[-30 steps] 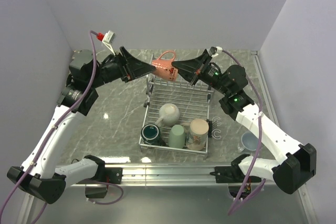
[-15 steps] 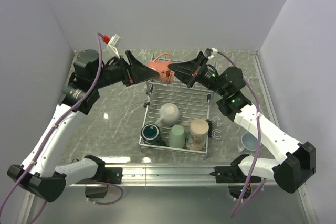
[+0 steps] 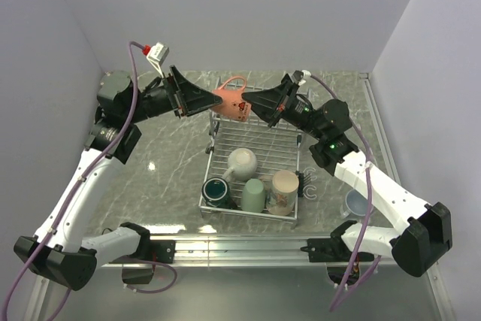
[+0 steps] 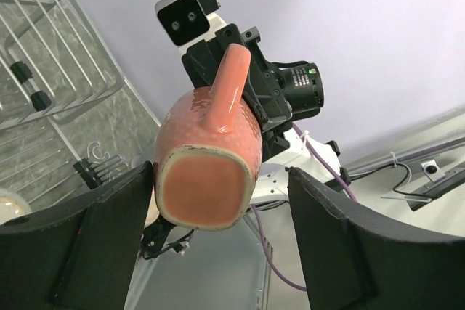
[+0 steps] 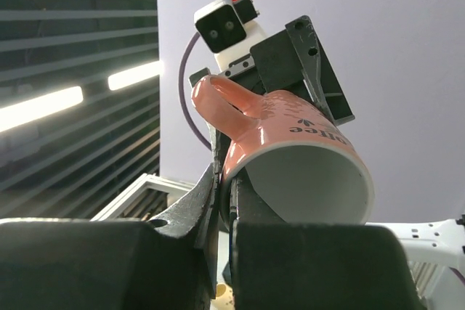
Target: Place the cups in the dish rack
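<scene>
Sideways over the dish rack point(image 3: 267, 145), far end: the salmon mug point(image 3: 231, 102)!
My right gripper point(image 3: 252, 101) pinches its rim; my left gripper point(image 3: 204, 100) gapes round its base.

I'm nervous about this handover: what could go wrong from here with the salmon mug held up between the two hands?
1. The right hand seems to pinch the salmon mug only by its rim, so it could pivot or slip.
2. The left hand is open close around the mug; pulling away could knock it.
3. A drop would likely hit the dish rack or the cream mug below.
</scene>
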Robot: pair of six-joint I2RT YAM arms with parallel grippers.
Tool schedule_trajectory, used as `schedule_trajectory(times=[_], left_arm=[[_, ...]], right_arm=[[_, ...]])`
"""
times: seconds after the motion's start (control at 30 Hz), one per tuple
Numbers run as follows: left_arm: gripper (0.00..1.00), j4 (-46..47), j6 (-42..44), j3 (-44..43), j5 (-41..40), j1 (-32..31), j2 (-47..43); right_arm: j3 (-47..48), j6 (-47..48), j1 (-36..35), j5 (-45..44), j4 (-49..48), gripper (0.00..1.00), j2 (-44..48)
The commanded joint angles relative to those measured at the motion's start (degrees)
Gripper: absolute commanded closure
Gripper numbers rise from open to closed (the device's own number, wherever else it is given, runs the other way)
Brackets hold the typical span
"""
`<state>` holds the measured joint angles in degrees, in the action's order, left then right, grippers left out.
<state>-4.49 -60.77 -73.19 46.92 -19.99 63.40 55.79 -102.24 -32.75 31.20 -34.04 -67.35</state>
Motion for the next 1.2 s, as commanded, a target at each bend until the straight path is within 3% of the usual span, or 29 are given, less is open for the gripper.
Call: schedule_trajectory(times=[0.0, 0.07, 0.17, 0.2, 0.43, 0.53, 0.63, 0.67, 0.77, 0.87, 1.0, 1.17], left_arm=[[0.21, 4.8, -1.1, -0.4, 4.4, -0.3, -1.5], [0.23, 4.8, -1.2, 0.2, 3.8, -0.3, -1.8], [0.35, 5.7, -1.8, 0.8, 3.4, -0.3, -1.9], [0.48, 5.0, -1.9, 0.6, 3.1, -0.4, -1.7], [0.92, -1.3, 0.7, -1.8, -0.2, -0.4, -0.7], [0.97, -6.2, 3.6, -3.9, -2.7, -0.3, -0.6], [1.0, -12.5, 6.7, -6.2, -5.1, -0.3, 0.4], [1.0, -13.2, 7.2, -6.2, -5.5, -0.3, 0.4], [1.0, -14.7, 7.9, -5.4, -7.2, -0.3, -0.2], [1.0, -17.6, 9.7, -5.2, -9.1, -0.3, -0.7], [1.0, -20.7, 11.6, -5.0, -12.0, -0.3, -0.8], [1.0, -24.8, 15.3, -4.2, -17.9, -0.4, -1.0]], right_arm=[[-0.1, -1.5, -0.1, -1.1, -7.3, 1.0, -0.1], [-0.1, -1.9, -0.5, -1.1, -8.2, 1.0, -0.5], [0.6, -1.8, -0.8, -0.8, -8.1, 1.0, -1.3], [0.7, -1.7, -0.8, -0.8, -8.1, 1.0, -1.3], [0.4, -1.4, -1.4, -0.6, -8.7, 1.0, -1.2], [1.6, 1.3, -1.4, 0.7, -3.4, 1.0, -0.5], [3.0, 6.1, -1.4, 1.2, 2.4, 0.77, 1.0], [3.0, 8.2, -1.3, 1.1, 5.9, 0.61, 2.0], [2.0, 10.4, -1.3, 0.5, 10.1, 0.42, 3.9], [0.5, 12.1, -0.5, 0.3, 14.2, 0.31, 5.9], [-1.5, 14.1, 1.8, -0.4, 20.6, 0.27, 9.2], [-1.1, 22.9, 10.0, -1.6, 41.0, 0.27, 16.0]])
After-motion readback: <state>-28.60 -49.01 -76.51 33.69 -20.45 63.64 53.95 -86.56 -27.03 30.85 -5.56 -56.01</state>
